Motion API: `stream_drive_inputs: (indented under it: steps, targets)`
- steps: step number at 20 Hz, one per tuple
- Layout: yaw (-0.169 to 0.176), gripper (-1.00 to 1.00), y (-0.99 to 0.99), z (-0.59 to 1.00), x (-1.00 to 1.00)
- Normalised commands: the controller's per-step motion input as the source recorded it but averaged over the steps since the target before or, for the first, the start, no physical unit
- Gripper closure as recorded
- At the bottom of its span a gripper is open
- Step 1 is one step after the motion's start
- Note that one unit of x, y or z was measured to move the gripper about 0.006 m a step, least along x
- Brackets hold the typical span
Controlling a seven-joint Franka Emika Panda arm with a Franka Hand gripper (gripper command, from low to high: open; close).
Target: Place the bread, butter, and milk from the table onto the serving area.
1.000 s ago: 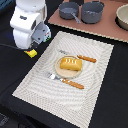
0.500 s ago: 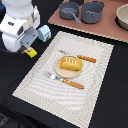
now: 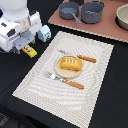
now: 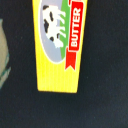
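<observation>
The bread [image 3: 70,64] lies on the tan plate [image 3: 59,73] at the centre of the striped placemat [image 3: 95,95]. The butter [image 3: 29,51], a yellow packet with a red mark, lies on the black table off the placemat, on the exterior view's left. In the wrist view the butter [image 4: 59,45] fills the upper middle of the frame right under the camera. The milk carton [image 3: 44,33] stands by the placemat's far left corner. My arm's white body [image 3: 17,27] hangs over the butter; the gripper's fingers show in the exterior view.
A knife [image 3: 86,58] and a fork [image 3: 64,80] with orange handles lie beside the plate. A brown board [image 3: 100,25] at the back holds two grey pots [image 3: 92,11] and a bowl [image 3: 122,17]. A pale object shows at the wrist view's edge [image 4: 3,55].
The arm has shifted toward the exterior view's left and lower, now over the butter. The bread, milk and butter have not moved.
</observation>
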Motion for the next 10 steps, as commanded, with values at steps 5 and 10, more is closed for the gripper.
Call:
stream_drive_inputs:
  steps: [5, 10]
  targets:
    - [0.0, -1.0, 0.08, -0.34, -0.17]
    - [0.0, 1.0, 0.05, -0.31, -0.13]
